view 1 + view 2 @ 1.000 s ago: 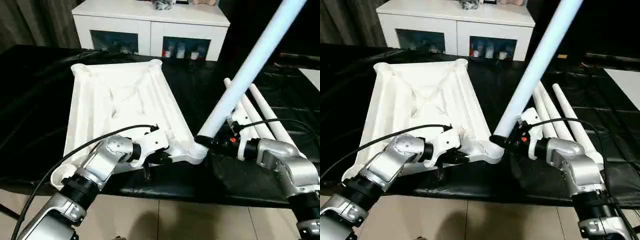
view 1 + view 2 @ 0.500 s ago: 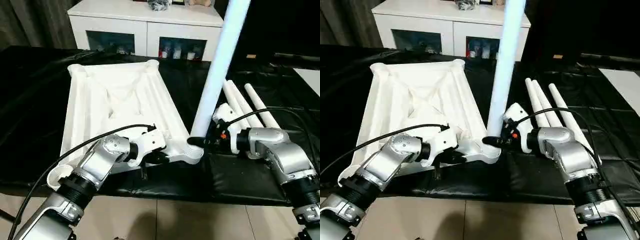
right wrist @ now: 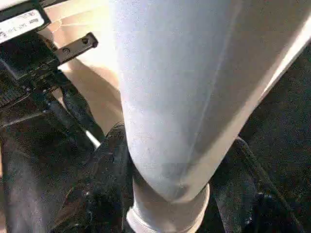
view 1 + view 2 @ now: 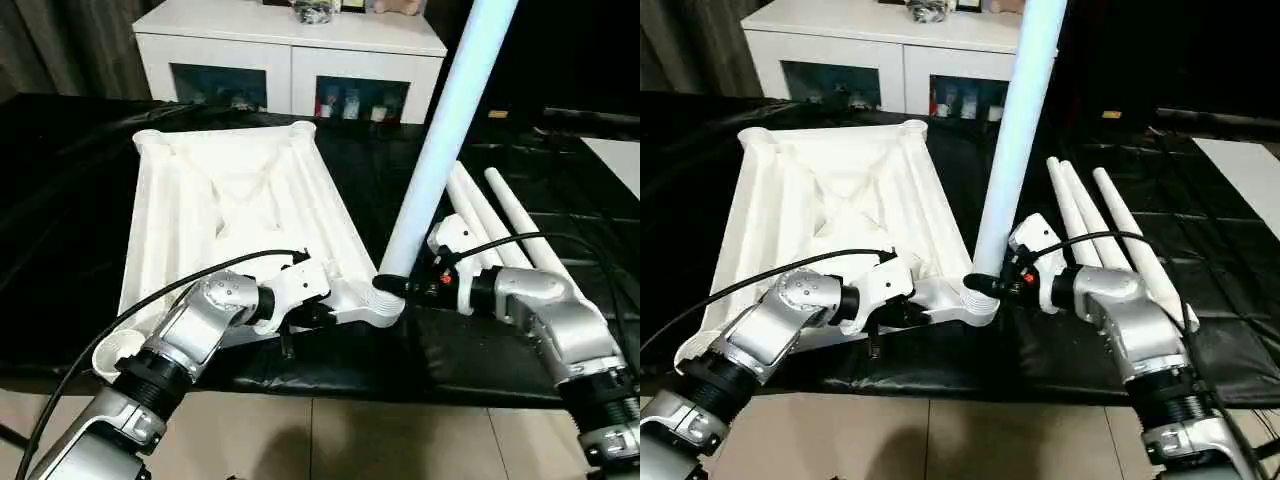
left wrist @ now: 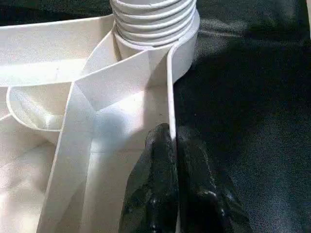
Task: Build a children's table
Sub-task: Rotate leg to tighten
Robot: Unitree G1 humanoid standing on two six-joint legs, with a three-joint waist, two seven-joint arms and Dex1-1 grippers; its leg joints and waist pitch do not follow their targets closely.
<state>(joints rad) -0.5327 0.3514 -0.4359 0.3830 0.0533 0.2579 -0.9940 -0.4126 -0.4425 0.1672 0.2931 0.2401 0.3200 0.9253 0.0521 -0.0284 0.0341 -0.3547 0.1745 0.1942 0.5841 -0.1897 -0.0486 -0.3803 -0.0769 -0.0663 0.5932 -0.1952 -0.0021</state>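
R fingers (image 3: 109, 170) round leg (image 4: 440, 140), socket (image 4: 385, 305) below

Leg (image 4: 440, 130) swung more upright than 1 second ago.

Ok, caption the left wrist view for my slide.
Shut black left gripper pinches the white plastic ribbed tabletop's thin wall beside the round corner socket holding a white threaded leg end.

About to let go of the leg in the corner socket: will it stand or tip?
Probably tips. The leg leans and is long above a shallow socket, with thread rings still exposed. It looks stiff and hollow, so likely light; the right hand should hold on.
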